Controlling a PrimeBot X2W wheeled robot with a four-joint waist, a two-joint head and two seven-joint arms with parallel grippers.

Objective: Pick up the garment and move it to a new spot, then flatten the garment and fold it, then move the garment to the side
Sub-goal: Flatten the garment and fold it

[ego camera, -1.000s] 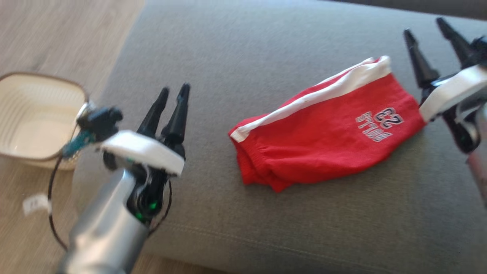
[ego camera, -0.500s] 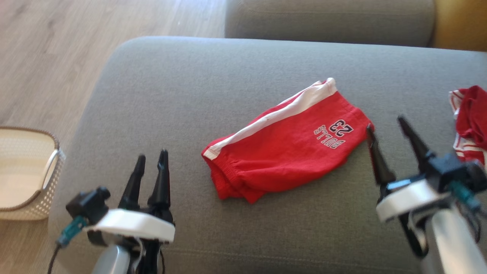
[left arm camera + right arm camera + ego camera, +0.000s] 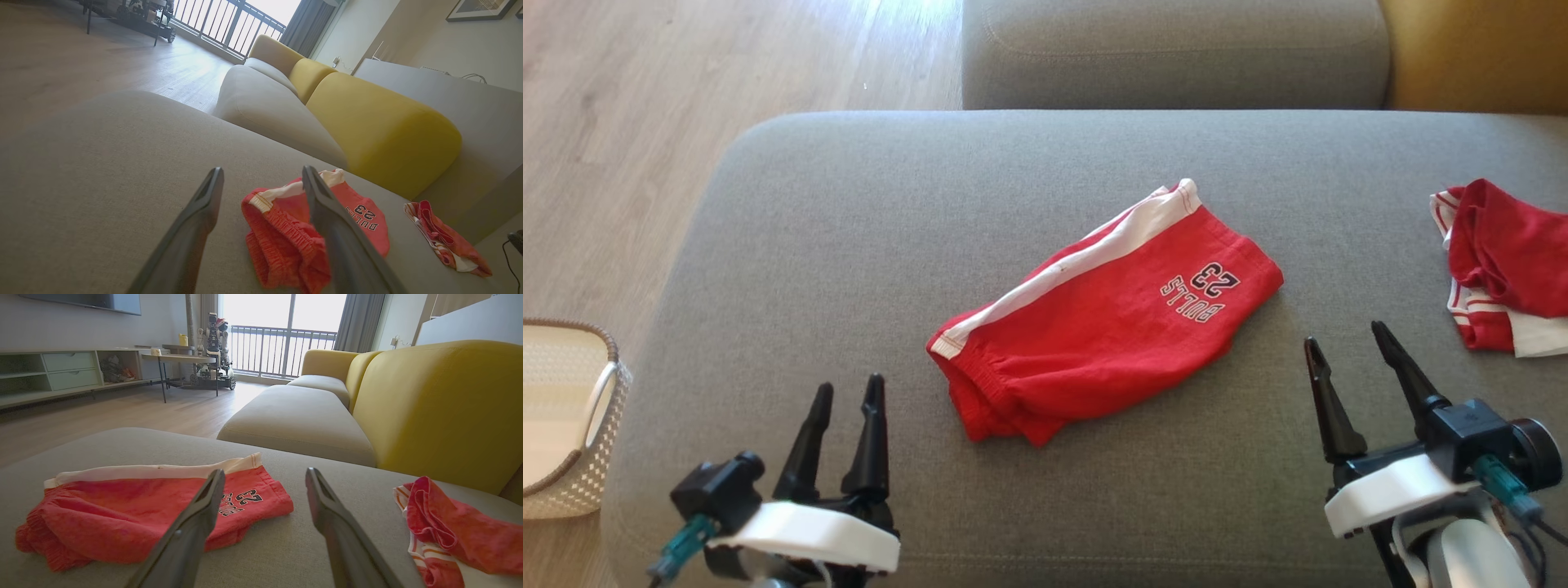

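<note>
The garment [image 3: 1503, 261] lies crumpled at the right edge of the grey sofa seat [image 3: 849, 204], red with white and striped trim; it also lies at the right in the left wrist view [image 3: 445, 241] and the right wrist view [image 3: 457, 535]. My right gripper [image 3: 1343, 333] [image 3: 265, 470] hovers open over the seat, left of the garment and apart from it. My left gripper [image 3: 849, 384] [image 3: 262, 168] stands open at the lower left, nothing between its fingers.
Folded red shorts [image 3: 1111, 318] with a white stripe and a small "23" lie mid-seat between the grippers. A white perforated basket [image 3: 572, 457] stands on the wooden floor at the left. A second grey seat [image 3: 1176, 49] and a yellow backrest [image 3: 1470, 57] lie behind.
The camera has swung, shifting the whole picture: the garment has come into view at the right. Both grippers now sit lower in the picture and stay open.
</note>
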